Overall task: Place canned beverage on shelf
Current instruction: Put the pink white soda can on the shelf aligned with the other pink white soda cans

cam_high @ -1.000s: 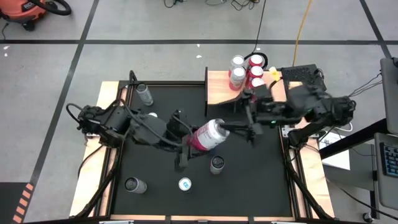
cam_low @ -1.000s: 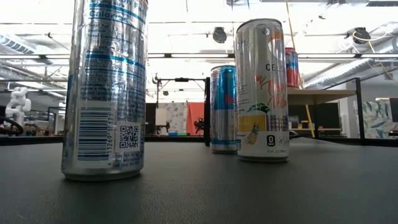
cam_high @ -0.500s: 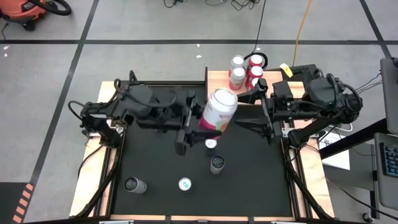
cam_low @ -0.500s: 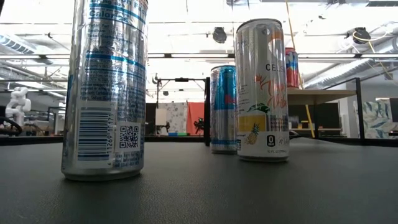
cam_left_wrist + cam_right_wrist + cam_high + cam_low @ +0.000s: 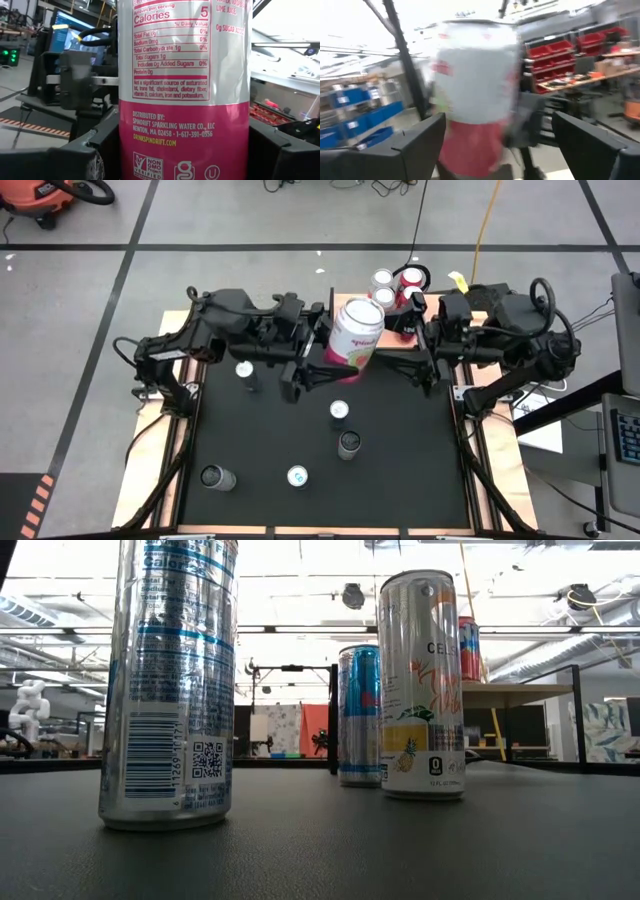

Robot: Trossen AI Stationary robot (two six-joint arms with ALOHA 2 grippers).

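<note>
My left gripper [image 5: 335, 352] is shut on a white and pink can [image 5: 355, 330], held upright high above the table. In the high view the can shows over the near edge of the light-wood shelf [image 5: 347, 315]. The can fills the left wrist view [image 5: 182, 90]. Several cans [image 5: 395, 288] stand on the shelf's far right part. My right gripper [image 5: 416, 345] is open and empty, just right of the held can and facing it. The can shows ahead between its fingers in the right wrist view [image 5: 475, 90]. My left gripper pinches the can's pink lower part [image 5: 131, 150] between its two fingers [image 5: 75, 157], one on each side. The fingers come level from the table's left. The can stands upright in the hold, its top up, lifted clear of table and shelf.
Several cans stand on the black table: one at the left [image 5: 245, 370], two in the middle [image 5: 340, 411] [image 5: 349, 443], two near the front edge [image 5: 297, 476] [image 5: 217, 477]. The low view shows three of them close up [image 5: 170, 680] [image 5: 358, 715] [image 5: 420, 685].
My left gripper has risen and gone toward the table's far edge and the shelf with the can. The can has turned from slanting on its side to upright. My right gripper has drawn back from the can's top toward the right, then gone toward the far edge.
</note>
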